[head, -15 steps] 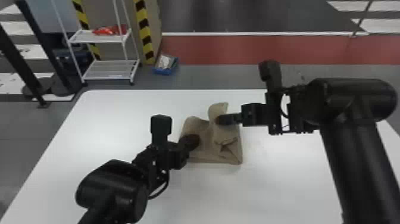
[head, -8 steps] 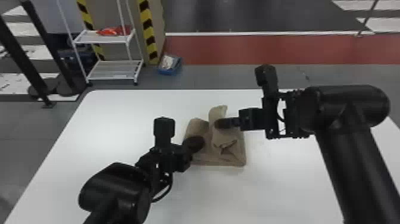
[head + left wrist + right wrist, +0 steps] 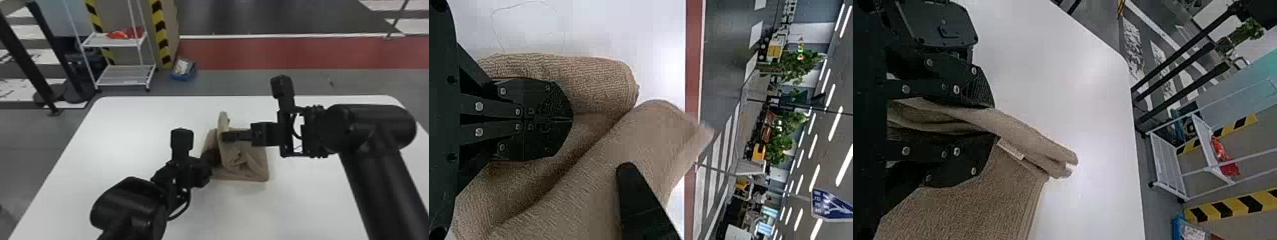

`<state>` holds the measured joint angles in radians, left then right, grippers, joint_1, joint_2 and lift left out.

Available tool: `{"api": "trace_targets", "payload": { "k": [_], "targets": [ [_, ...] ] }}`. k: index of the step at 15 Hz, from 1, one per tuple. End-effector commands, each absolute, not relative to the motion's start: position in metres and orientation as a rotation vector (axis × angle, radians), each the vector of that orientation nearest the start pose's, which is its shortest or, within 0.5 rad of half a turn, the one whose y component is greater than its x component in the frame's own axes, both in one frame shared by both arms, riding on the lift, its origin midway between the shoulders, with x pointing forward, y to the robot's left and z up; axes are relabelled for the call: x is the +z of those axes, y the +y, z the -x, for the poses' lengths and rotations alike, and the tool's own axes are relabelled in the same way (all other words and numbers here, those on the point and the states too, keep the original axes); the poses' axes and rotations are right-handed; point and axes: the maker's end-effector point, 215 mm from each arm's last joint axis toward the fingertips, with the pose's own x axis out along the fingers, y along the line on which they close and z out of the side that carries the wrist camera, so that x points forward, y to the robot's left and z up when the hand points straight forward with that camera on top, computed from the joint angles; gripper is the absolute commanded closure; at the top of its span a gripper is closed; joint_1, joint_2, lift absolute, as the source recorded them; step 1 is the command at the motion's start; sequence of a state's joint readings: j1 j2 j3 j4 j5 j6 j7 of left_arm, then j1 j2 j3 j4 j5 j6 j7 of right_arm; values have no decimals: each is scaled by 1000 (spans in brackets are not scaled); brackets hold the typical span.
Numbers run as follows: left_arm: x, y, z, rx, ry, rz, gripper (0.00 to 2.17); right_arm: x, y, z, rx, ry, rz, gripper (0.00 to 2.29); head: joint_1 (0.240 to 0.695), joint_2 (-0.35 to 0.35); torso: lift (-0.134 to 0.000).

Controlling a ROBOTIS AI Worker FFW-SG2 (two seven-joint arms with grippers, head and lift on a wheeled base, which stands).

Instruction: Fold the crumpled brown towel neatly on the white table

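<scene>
On the white table, the brown towel lies partly folded, with a flat near portion and a raised fold standing up at its far side. The right gripper enters from the robot's right and overlaps the raised fold. Its state is confirmed in the right wrist view: the two fingers of the right gripper are easing open around the towel, with layered cloth passing between them and projecting beyond the fingertips. A pale label on the cloth is located just beside one fingertip. The main body of the towel extends from the section between the fingers down to the tabletop. The left gripper is positioned at the robot's left side of the towel, nearer the robot than the right gripper. In the left wrist view, the fingers of the left gripper are closed against each other, meeting along a straight seam. Cloth is visible on either side of these fingers and past their tips; the contact beneath them is hidden. Beyond the far edge of the table, a white shelf rack carries a red item, and a blue box rests on the floor near the rack.
</scene>
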<state>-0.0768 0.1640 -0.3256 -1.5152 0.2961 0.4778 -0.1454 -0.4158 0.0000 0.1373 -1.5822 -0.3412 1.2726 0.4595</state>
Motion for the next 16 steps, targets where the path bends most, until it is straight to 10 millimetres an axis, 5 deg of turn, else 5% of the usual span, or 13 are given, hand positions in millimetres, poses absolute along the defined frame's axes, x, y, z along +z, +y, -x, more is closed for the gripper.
{"api": "trace_targets", "payload": {
  "k": [1, 6, 10, 11, 12, 13, 14, 16],
  "targets": [
    [-485, 66, -536, -475, 523, 68, 2010, -347, 12, -551, 842, 715, -460, 29, 695, 68, -124],
    [-488, 64, -530, -466, 529, 63, 2010, -328, -3, -527, 859, 629, -554, 66, 695, 77, -124],
    [-487, 64, -526, -464, 530, 59, 2010, -347, -90, -497, 758, 619, -489, 282, 695, 42, -124],
    [-488, 67, -527, -456, 530, 58, 2010, -354, -108, -490, 731, 627, -459, 542, 695, 23, -124],
    [-487, 72, -529, -449, 527, 59, 2010, -360, -126, -480, 712, 637, -433, 1035, 695, -15, -124],
    [-487, 75, -530, -441, 527, 60, 2010, -368, -136, -467, 710, 658, -430, 1791, 695, -33, -124],
    [-485, 79, -533, -434, 522, 62, 2010, -374, -145, -453, 708, 677, -426, 2088, 695, -48, -124],
    [-483, 85, -538, -418, 518, 60, 2010, -384, -152, -433, 709, 685, -418, 2199, 695, -62, -124]
  ]
}}
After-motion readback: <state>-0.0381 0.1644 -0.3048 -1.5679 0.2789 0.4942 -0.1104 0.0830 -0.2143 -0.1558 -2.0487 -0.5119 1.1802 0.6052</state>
